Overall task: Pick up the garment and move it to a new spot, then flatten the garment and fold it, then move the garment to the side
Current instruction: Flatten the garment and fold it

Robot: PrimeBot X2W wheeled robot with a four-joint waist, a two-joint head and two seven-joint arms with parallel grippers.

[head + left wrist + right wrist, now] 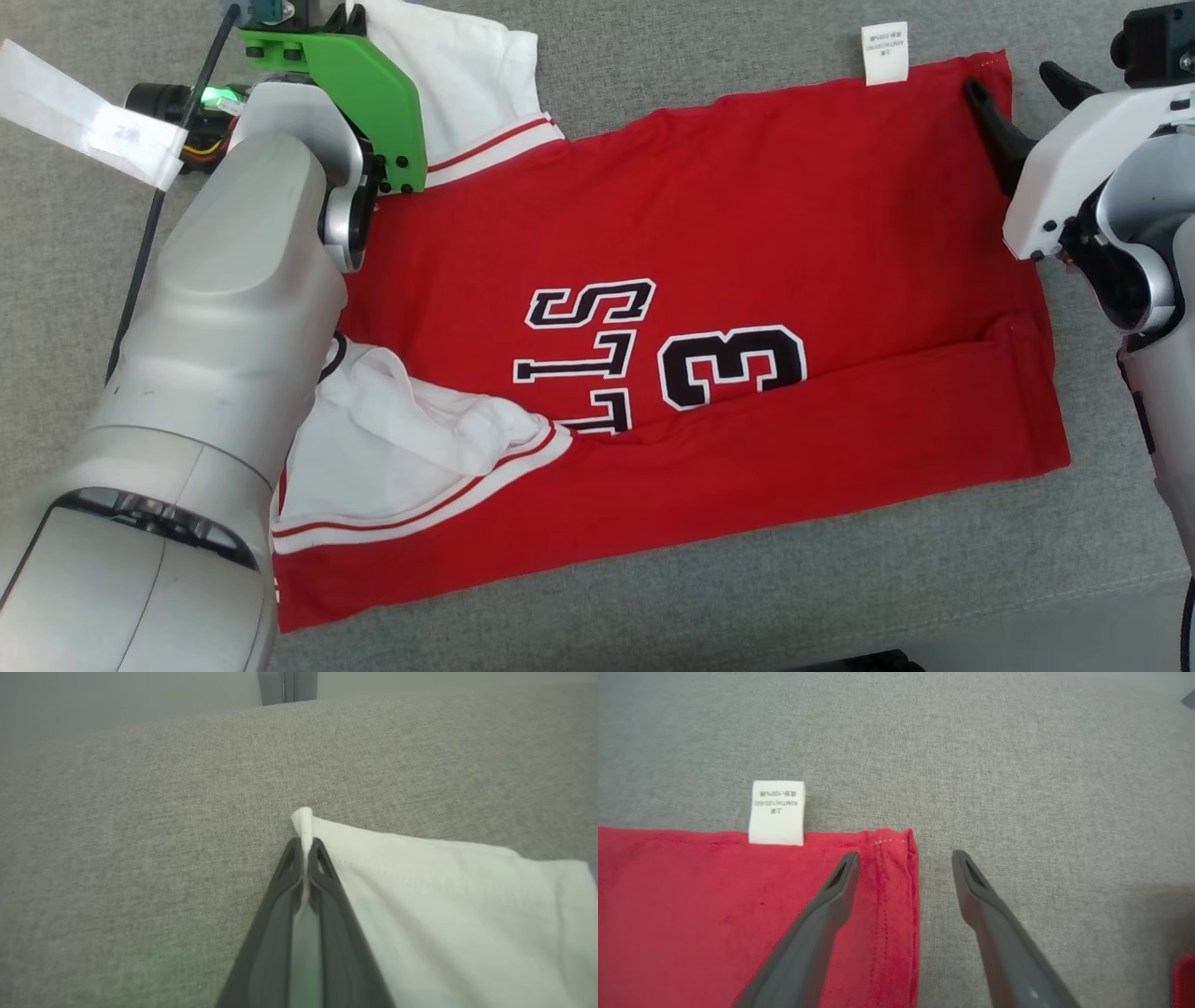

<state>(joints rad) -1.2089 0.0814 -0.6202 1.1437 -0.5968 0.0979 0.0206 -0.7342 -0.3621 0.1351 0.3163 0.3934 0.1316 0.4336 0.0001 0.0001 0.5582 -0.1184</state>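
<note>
Two sets of dark fingers, two states. On the left gripper (304, 848): pressed together, pinching the tip of a white sleeve (444, 896), well apart from the care label (776, 812). On the right gripper (906, 858): spread wide, straddling the red hem corner just beside the care label, one finger over red cloth, the other over grey upholstery (1041, 788). Beyond the fingers: red garment (747, 233) with a black 3, lying on the upholstery with its near side folded over, care label poking off its far edge, second sleeve (401, 439) bunched along the near edge, opposite the label.
</note>
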